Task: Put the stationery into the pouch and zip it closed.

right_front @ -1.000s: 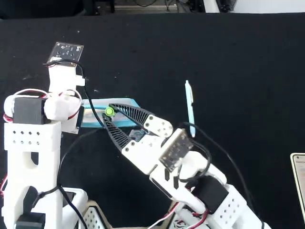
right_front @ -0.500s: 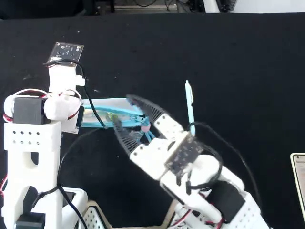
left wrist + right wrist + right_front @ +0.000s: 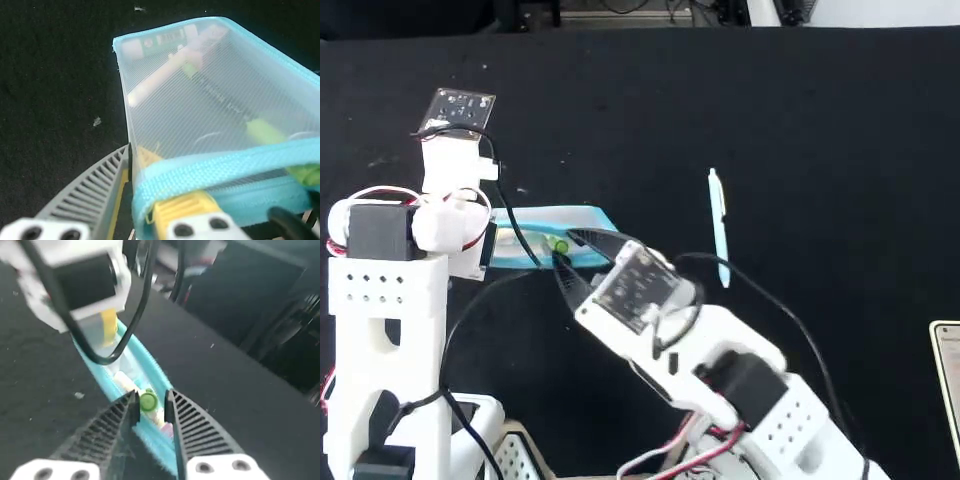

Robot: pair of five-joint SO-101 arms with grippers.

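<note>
High view, pouch: the light-blue see-through pouch (image 3: pixel 542 220) is held up off the black tabletop (image 3: pixel 820 120) left of the frame's centre, its long side running left to right and its left end under the white wrist of the left arm
Left gripper: in the left wrist view the left gripper (image 3: pixel 134 152) has its jaws pinching the pouch's end by the blue zip band (image 3: pixel 220 165), with the grey ribbed jaw on one side of the mesh wall and the yellow-padded jaw on the other
Right gripper: the right gripper (image 3: pixel 568 247) comes in from the lower right of the high view, its tips over the right half of the pouch; its jaws are spread by a narrow gap
Green cap: a round green cap (image 3: pixel 148 401) shows in that gap in the right wrist view, inside the pouch's open mouth; whether the jaws touch it cannot be told
Pouch contents: a white stick (image 3: pixel 155 80) and green-tipped pieces (image 3: pixel 265 131) lie behind the mesh wall
Pen: a pale blue pen (image 3: pixel 719 228) lies on the tabletop right of centre in the high view, pointing up and down the frame, outside the pouch
</note>
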